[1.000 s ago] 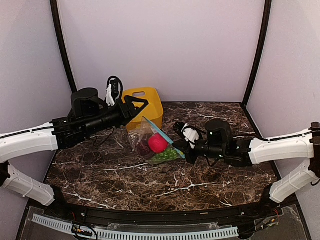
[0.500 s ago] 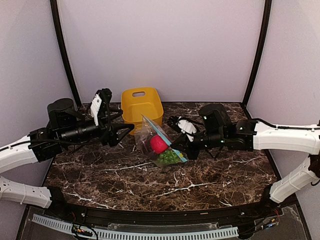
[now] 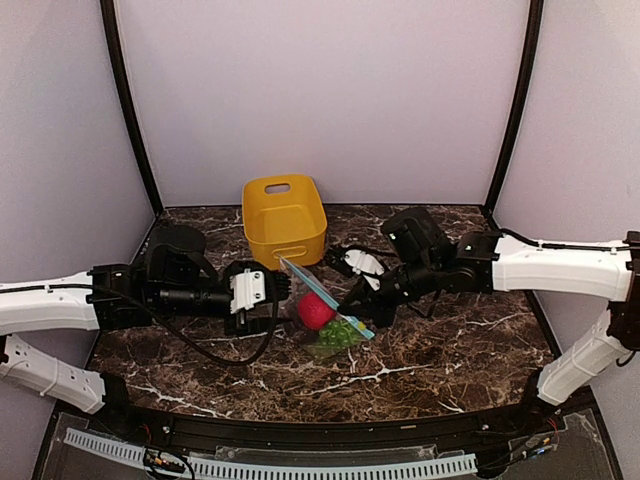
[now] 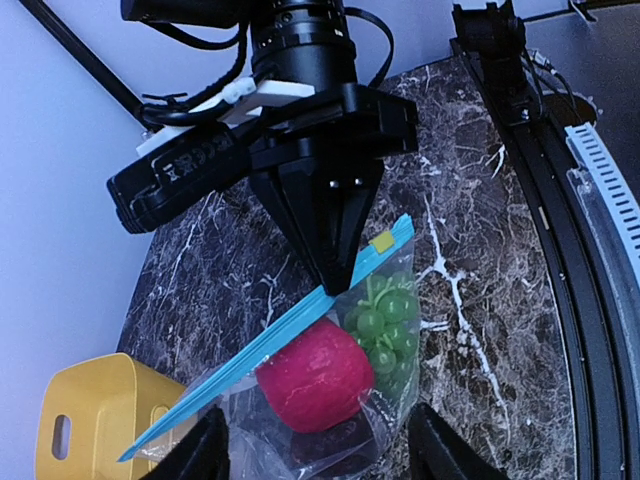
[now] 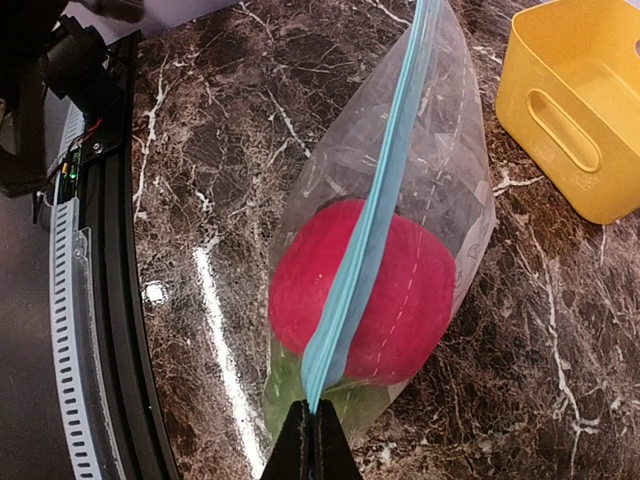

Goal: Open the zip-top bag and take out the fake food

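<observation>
The zip-top bag (image 3: 298, 288) hangs over the table centre, its teal zip strip (image 5: 385, 200) running along the top edge. My right gripper (image 5: 311, 430) is shut on one end of that strip. Inside the bag are the fake food pieces: a red round fruit (image 4: 315, 375), green grapes (image 4: 385, 320) and a dark round piece (image 4: 335, 445) low down. My left gripper (image 4: 320, 450) is open, level with the bag on its left side. The bag's lower part lies between its two fingers (image 4: 210, 450). In the top view it sits at the bag's left (image 3: 288, 305).
A yellow bin (image 3: 290, 240) stands at the back of the marble table, just behind the bag. The black front rail (image 4: 560, 200) of the table runs near the arms' bases. Purple walls close the sides and back.
My left arm has swung down from beside the yellow bin and come in low at the bag's left side. The right gripper has kept its pinch on the strip, moving slightly toward the front.
</observation>
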